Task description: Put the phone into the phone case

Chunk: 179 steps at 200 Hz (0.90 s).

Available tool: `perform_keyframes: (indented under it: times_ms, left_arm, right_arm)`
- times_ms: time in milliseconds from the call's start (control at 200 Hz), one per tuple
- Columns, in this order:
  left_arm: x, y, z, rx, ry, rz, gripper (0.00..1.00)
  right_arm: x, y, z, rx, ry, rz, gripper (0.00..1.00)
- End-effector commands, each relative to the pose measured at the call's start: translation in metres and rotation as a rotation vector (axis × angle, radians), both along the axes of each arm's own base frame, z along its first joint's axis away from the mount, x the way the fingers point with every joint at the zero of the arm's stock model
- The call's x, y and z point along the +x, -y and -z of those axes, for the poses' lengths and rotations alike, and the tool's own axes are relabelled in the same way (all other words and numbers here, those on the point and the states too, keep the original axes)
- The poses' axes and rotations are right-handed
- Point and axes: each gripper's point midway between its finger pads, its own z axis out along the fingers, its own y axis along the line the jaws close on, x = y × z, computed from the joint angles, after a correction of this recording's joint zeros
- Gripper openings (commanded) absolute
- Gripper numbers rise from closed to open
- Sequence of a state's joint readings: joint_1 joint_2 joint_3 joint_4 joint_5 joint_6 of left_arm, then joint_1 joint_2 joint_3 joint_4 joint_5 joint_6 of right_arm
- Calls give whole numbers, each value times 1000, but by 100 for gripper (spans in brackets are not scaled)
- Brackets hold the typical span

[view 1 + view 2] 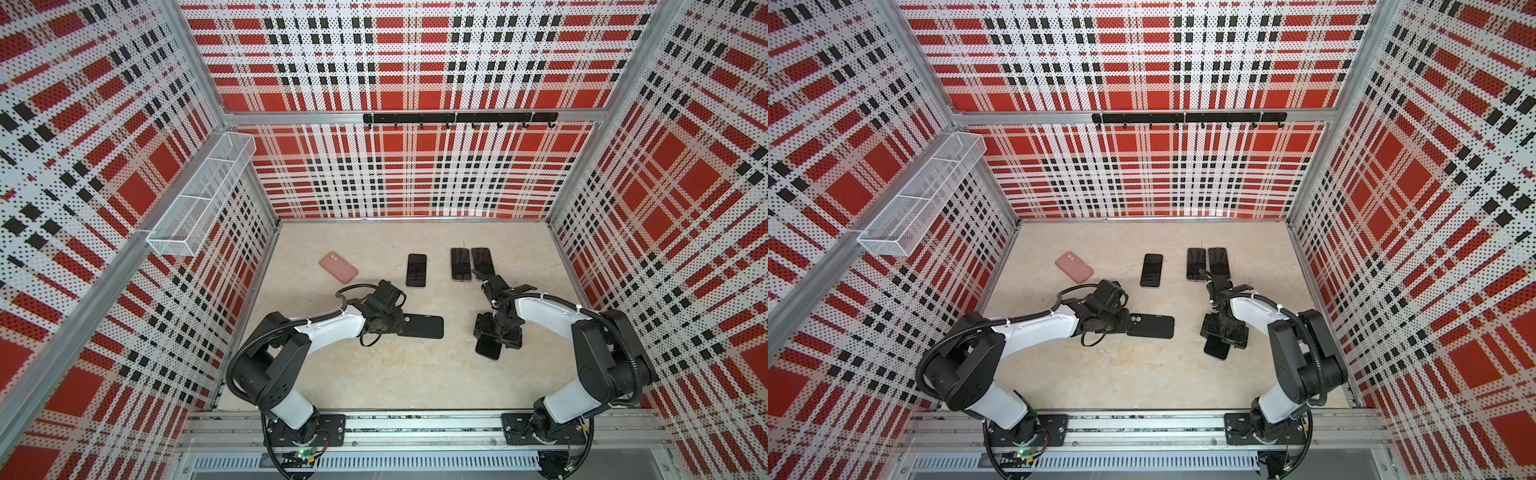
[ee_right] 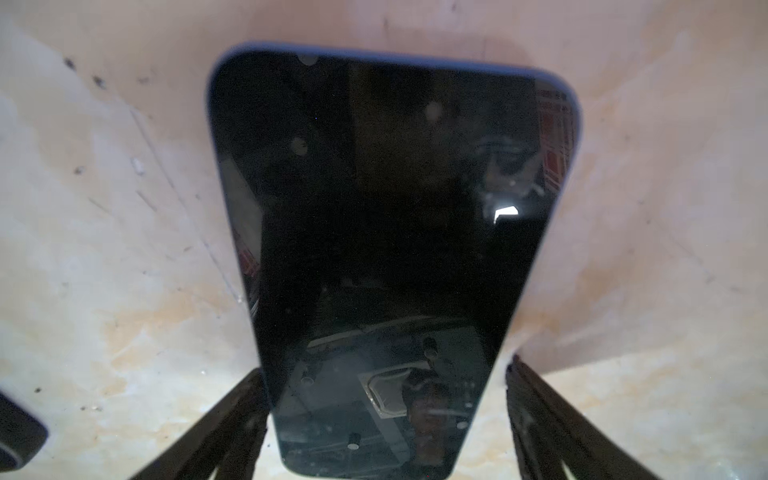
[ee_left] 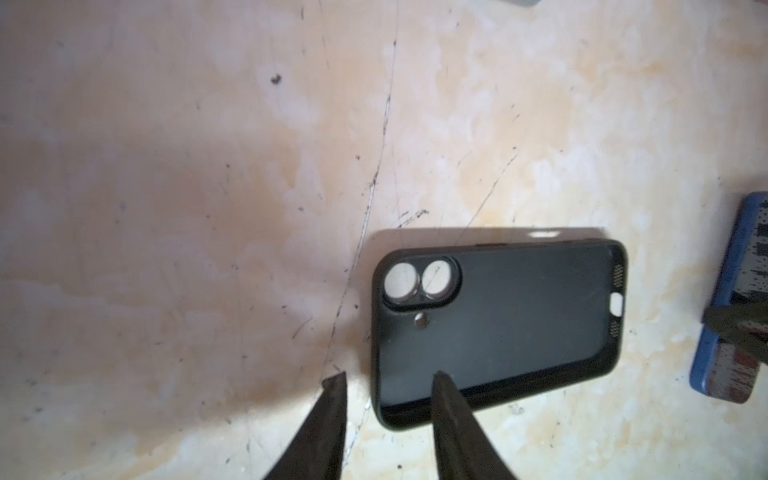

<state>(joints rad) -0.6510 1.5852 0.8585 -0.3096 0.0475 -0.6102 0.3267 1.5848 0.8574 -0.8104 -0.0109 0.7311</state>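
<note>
bench [image 1: 374, 374]: pale, scratched.
black phone case [image 1: 422, 327]: flat, open side up, probably staged to take the phone.
blue phone [image 2: 374, 208]: near case's right, screen up, glossy dark glass.
right gripper [image 2: 385, 368]: wide, straddling phone's sides, likely pre-pickup.
left gripper [image 3: 390, 374]: narrow gap over case's corner, holding nothing.

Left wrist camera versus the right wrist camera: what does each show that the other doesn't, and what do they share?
Only the left wrist view shows the black phone case whole, lying flat with its camera cutouts, the left gripper with fingers apart astride its camera end. Only the right wrist view shows the blue-edged phone with its whole dark screen, between the spread fingers of the right gripper. Both share the beige table and that phone, cut off at the left wrist view's edge.
</note>
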Motion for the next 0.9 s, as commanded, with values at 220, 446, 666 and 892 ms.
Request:
perform_keyframes:
  times_ms: [220,446,666,892]
  left_arm:
    - [33,-28,-45,-32,97,-34,39]
    - [45,-24,-59,-69,114,3,40]
    - [60,-21,-77,-143,122,38,41]
    - [51,-1,-87,-397,73,94,49]
  right_arm:
    - [-5,2,11,-17,-12,-44,73]
    - [9,-11,-19,9,59,-213,64]
    - [27,-51,-44,17,159,-564,54]
    - [47,-104,-66,88,303,-893,47]
